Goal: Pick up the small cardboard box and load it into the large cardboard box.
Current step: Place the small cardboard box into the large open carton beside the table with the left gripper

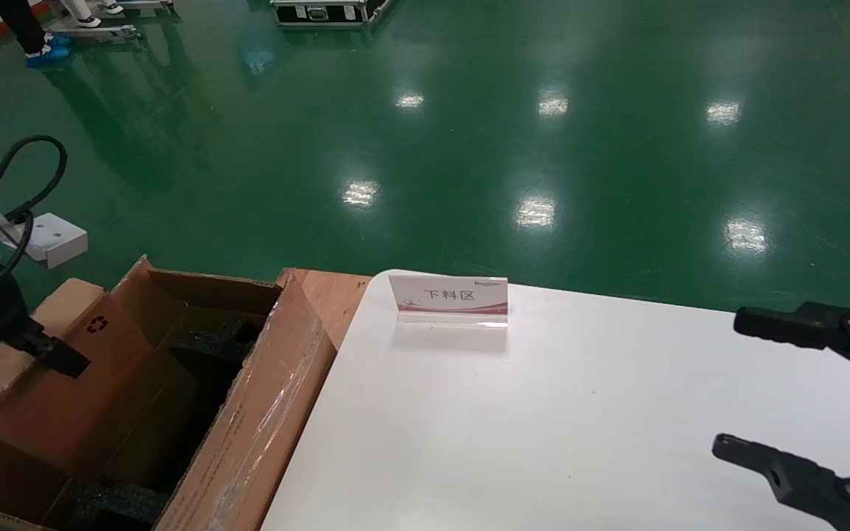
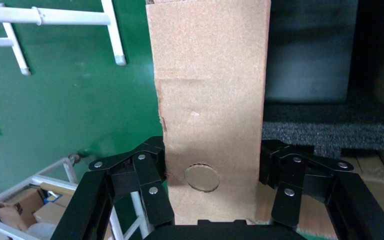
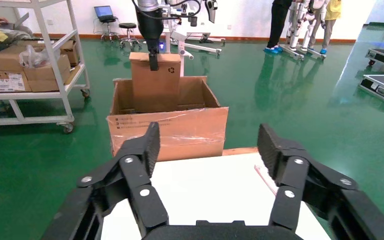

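Observation:
My left gripper (image 1: 56,355) is shut on the small cardboard box (image 1: 89,369), a slim brown carton with a black recycling symbol. The carton stands upright and tilted, with its lower part inside the large cardboard box (image 1: 266,413). In the left wrist view the fingers (image 2: 155,165) press both long edges of the small cardboard box (image 2: 210,90), with black foam (image 2: 325,127) behind it. The right wrist view shows the small cardboard box (image 3: 156,82) sticking up out of the large cardboard box (image 3: 167,132). My right gripper (image 1: 727,383) hangs open and empty over the white table.
A white table (image 1: 543,428) fills the right, with a small sign stand (image 1: 448,299) near its far edge. Black foam blocks (image 1: 211,343) lie in the large box. A wooden board (image 1: 330,295) lies between box and table. A shelf cart (image 3: 30,65) stands beyond.

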You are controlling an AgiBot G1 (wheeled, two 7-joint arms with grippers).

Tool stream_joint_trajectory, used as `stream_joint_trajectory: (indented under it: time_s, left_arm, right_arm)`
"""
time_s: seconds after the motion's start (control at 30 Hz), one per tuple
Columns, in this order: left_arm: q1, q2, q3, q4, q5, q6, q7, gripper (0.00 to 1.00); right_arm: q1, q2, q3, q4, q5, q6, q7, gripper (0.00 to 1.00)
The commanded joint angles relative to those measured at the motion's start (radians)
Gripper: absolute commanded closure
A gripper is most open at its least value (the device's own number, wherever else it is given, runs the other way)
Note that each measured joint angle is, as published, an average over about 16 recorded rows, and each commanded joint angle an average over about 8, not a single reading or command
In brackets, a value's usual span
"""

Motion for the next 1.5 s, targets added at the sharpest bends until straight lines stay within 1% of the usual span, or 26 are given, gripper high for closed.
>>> stream_joint_trajectory:
  time_s: [0.03,0.47,1.0,1.5]
  left_arm:
    - [0.018,0.006,0.003,0.009,0.005,-0.014,-0.011,1.00]
    - [0.123,0.050,0.018,0.108,0.018,-0.072,0.000,1.00]
    - [0.235,0.100,0.012,0.234,0.008,-0.161,0.026,1.00]
    - [0.327,0.088,0.023,0.281,-0.015,-0.198,0.040,1.00]
  right_arm:
    - [0.000,0.000,0.000,0.000,0.000,0.000,0.000,0.00]
    - [0.000,0.000,-0.001,0.000,0.001,0.000,0.000,0.00]
    - [0.000,0.001,-0.002,0.000,0.001,0.001,-0.001,0.00]
    - [0.001,0.001,-0.003,0.000,0.002,0.001,-0.001,0.00]
